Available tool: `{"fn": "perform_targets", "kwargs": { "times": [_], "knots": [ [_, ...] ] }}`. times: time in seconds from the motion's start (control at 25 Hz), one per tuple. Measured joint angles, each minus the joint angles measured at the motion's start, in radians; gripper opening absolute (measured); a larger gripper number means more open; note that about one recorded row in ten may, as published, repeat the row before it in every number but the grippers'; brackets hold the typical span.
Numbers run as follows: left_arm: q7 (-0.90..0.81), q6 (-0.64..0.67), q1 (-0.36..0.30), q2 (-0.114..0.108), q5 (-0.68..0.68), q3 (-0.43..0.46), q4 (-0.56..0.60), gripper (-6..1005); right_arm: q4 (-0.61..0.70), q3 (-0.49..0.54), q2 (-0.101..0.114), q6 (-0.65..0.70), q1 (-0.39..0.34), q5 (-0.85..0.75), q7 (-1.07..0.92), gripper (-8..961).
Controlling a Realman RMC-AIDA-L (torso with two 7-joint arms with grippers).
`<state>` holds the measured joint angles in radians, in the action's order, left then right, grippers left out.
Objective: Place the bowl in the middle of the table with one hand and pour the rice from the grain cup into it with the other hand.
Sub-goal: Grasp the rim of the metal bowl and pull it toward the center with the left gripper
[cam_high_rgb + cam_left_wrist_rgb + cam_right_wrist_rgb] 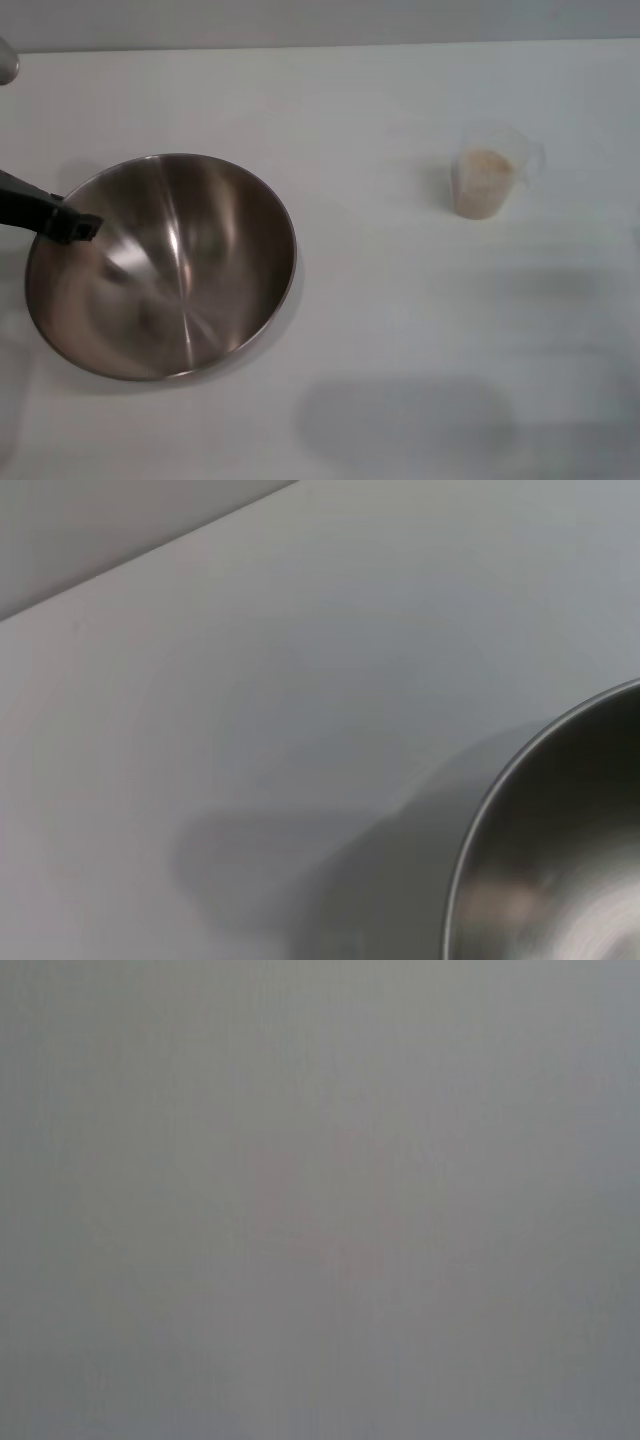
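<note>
A large stainless-steel mixing bowl (165,270) sits on the left side of the white surface (380,330), the left gripper (75,226) closing on its rim from the robot's left with dark fingers (82,228) over the lip. Well apart to the right and farther back stands 1 clear plastic grain cup (490,180), upright and holding pale rice (484,170). The right gripper is out of sight; its wrist camera shows only blank surface.
</note>
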<state>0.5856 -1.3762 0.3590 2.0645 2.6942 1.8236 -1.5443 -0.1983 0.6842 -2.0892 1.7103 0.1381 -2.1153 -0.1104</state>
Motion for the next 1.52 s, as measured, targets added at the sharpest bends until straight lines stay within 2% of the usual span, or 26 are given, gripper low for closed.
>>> {"fn": "perform_targets", "kwargs": {
  "times": [0.28, 0.36, 0.64, 0.88, 0.92, 1.04, 1.52],
  "knots": [
    [0.002, -0.013, 0.018, -0.003, -0.004, 0.006, 0.01, 329, -0.001, 0.0, 0.0, 0.0, 0.002, 0.0, 0.001, 684],
    [0.002, -0.016, 0.022, -0.003, -0.004, 0.012, 0.011, 129, -0.001, 0.0, 0.0, 0.0, 0.002, 0.0, 0.002, 683],
    [0.004, -0.046, 0.054, -0.004, -0.037, 0.053, 0.043, 100, 0.0, -0.006, 0.0, 0.0, 0.003, 0.0, 0.006, 683],
    [0.017, -0.115, 0.139, -0.005, -0.111, 0.181, 0.148, 75, 0.002, -0.015, 0.0, 0.004, 0.005, 0.0, 0.008, 683],
    [0.017, -0.115, 0.139, -0.005, -0.111, 0.181, 0.148, 71, 0.002, -0.015, 0.0, 0.006, 0.005, 0.0, 0.008, 683],
    [0.059, -0.152, 0.186, -0.006, -0.155, 0.271, 0.204, 59, 0.002, -0.015, 0.0, 0.009, 0.002, 0.0, 0.009, 683],
    [0.122, -0.198, 0.267, -0.017, -0.229, 0.392, 0.312, 41, 0.001, -0.016, 0.0, 0.01, 0.003, 0.0, 0.009, 682]
  ]
}}
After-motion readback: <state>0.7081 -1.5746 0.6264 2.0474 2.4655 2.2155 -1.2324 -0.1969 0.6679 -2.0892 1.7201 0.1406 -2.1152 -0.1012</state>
